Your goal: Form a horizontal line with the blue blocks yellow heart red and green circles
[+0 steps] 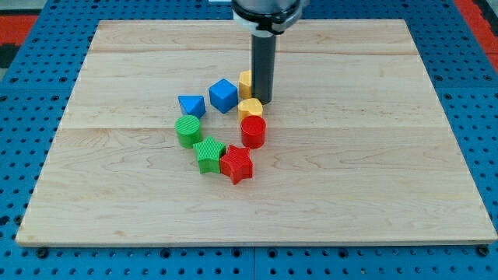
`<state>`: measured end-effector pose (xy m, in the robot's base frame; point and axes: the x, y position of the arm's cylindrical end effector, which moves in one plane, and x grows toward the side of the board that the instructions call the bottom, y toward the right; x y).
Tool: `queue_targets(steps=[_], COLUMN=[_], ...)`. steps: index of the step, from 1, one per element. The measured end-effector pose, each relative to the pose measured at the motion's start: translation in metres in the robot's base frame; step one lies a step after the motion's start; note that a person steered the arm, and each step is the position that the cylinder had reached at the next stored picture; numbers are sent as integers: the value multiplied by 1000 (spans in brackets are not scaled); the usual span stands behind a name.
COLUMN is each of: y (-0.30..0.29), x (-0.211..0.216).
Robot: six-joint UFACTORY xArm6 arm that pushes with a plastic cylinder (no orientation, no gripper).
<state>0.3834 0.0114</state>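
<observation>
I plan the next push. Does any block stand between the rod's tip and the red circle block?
Yes. My tip rests at the view's top of the small yellow block, and that yellow block sits directly between it and the red circle block.

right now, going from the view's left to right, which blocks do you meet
green circle → blue triangle → green star → blue cube → red star → red circle. The two yellow blocks overlap these in order, so I leave them out.
</observation>
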Motion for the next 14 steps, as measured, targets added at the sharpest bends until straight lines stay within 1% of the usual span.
queue_targets(steps=[1, 2, 3, 4, 6, 7, 8, 9, 10, 11, 12, 13, 14], y=[-21, -70, -135, -129, 80, 24, 21, 22, 74, 119, 123, 126, 88], x=[-41, -49, -70, -18, 13, -7, 32, 61, 62, 47, 52, 100, 110])
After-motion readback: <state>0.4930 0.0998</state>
